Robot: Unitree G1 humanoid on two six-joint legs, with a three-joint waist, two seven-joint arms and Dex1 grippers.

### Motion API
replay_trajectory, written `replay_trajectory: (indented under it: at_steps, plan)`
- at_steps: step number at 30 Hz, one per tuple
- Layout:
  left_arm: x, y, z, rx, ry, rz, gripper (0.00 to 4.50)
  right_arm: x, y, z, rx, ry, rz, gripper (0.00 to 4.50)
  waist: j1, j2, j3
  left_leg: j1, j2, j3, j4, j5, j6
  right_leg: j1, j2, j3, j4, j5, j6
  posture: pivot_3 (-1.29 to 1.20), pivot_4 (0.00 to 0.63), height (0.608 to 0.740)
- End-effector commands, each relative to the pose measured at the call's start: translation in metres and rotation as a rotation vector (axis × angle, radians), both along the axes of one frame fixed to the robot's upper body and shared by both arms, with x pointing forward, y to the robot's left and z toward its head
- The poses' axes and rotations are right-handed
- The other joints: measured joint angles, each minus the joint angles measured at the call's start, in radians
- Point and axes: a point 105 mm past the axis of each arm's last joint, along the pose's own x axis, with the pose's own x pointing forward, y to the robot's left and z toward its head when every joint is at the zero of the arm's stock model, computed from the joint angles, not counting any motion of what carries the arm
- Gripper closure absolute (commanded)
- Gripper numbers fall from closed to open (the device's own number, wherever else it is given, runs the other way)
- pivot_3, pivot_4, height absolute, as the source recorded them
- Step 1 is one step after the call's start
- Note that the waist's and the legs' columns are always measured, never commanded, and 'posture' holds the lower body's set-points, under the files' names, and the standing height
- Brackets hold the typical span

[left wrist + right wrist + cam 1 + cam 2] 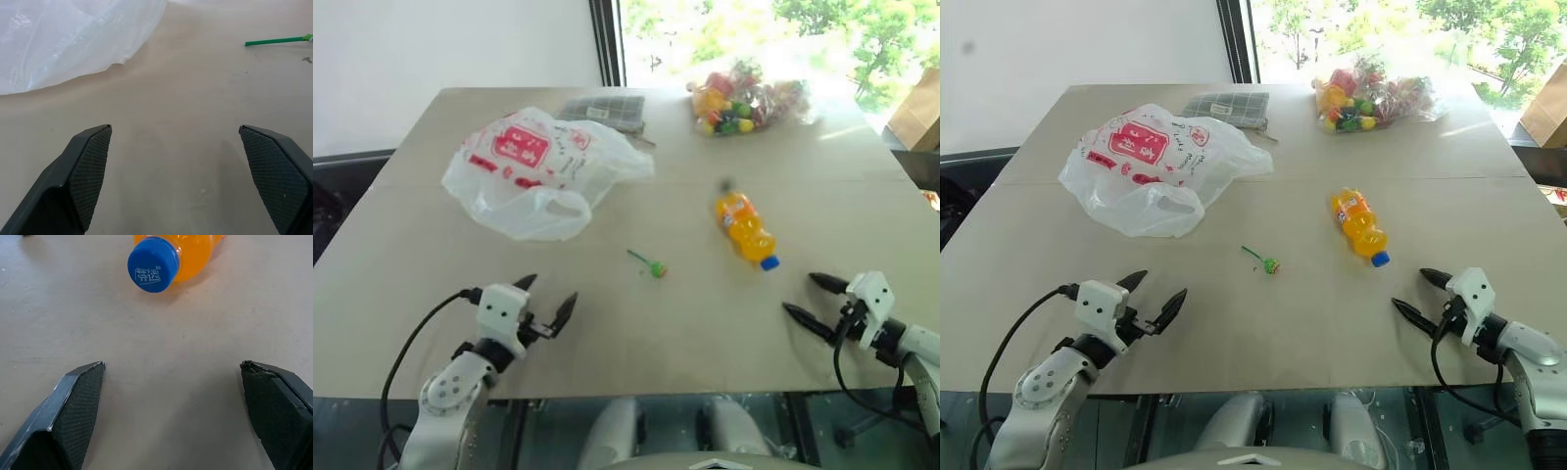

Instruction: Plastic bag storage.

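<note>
Left gripper (pixel 546 301) and right gripper (pixel 812 297) hang spread and empty over the near edge of the desk (pixel 862 206): storage not begun.

The plastic bag (pixel 540 168) lies loose and puffed on the far left of the desk, ahead of the left gripper and apart from it, handles unfolded. I judge everything remains: gathering, folding, stowing. An orange soda bottle (pixel 745 229) lies ahead of the right gripper.

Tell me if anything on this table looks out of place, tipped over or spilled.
The orange soda bottle lies on its side mid-table, blue cap on, nothing spilled. A small green lollipop lies loose on the table near the plastic bag, which sits crumpled and unfolded. Both the left gripper and right gripper are open and empty.
</note>
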Motion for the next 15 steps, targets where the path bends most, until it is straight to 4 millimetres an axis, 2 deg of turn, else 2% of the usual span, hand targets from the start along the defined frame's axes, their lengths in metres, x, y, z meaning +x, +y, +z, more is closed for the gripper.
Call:
replay_trajectory:
  at_steps: [1,3,7,8,11,13,15]
  plan:
    - [0.000,-0.004,0.013,0.011,-0.060,-0.003,0.10,0.000,0.002,0.012,0.005,-0.039,0.016,0.00,0.000,0.000,0.000,0.000,0.000,0.000,0.000,0.000,0.000,0.000,0.000,0.000,0.000,0.000,0.000,0.00,0.150,0.740]
    - [0.002,-0.005,0.017,0.002,-0.078,0.009,0.10,-0.001,0.005,0.014,0.020,-0.035,0.033,0.00,0.000,0.000,0.000,0.000,0.000,0.000,0.000,0.000,0.000,0.000,0.000,0.000,0.000,0.000,0.000,0.00,0.150,0.740]
    - [0.014,-0.005,0.040,-0.073,-0.167,0.072,0.10,-0.011,0.021,0.024,0.113,0.032,0.144,0.00,0.003,0.000,0.000,0.000,0.000,0.000,0.000,0.000,0.000,0.000,0.000,0.000,0.000,0.000,0.000,0.00,0.150,0.740]
    - [0.018,-0.006,0.045,-0.094,-0.180,0.090,0.10,-0.018,0.029,0.027,0.127,0.060,0.207,0.00,0.006,0.000,0.000,0.000,0.000,-0.001,0.001,0.000,0.000,0.000,0.000,-0.001,0.000,0.000,0.000,0.00,0.150,0.740]
    - [0.037,-0.020,0.069,-0.131,-0.253,0.127,0.10,-0.041,0.078,0.062,0.250,0.138,0.457,0.00,0.011,0.001,0.001,-0.002,0.000,-0.002,0.002,0.000,0.000,-0.001,0.000,-0.002,0.001,0.000,0.000,0.00,0.150,0.740]
    - [0.046,-0.027,0.072,-0.140,-0.259,0.133,0.10,-0.045,0.095,0.076,0.282,0.135,0.513,0.00,0.007,-0.001,0.000,-0.005,0.000,-0.003,0.003,0.000,0.000,-0.004,0.001,-0.003,0.002,0.000,0.001,0.00,0.150,0.740]
    - [0.060,-0.032,0.070,-0.129,-0.265,0.160,0.10,-0.038,0.113,0.091,0.311,0.070,0.528,0.00,0.006,-0.001,0.000,-0.006,0.000,-0.003,0.004,0.000,0.000,-0.004,0.002,-0.003,0.003,0.000,0.001,0.00,0.150,0.740]
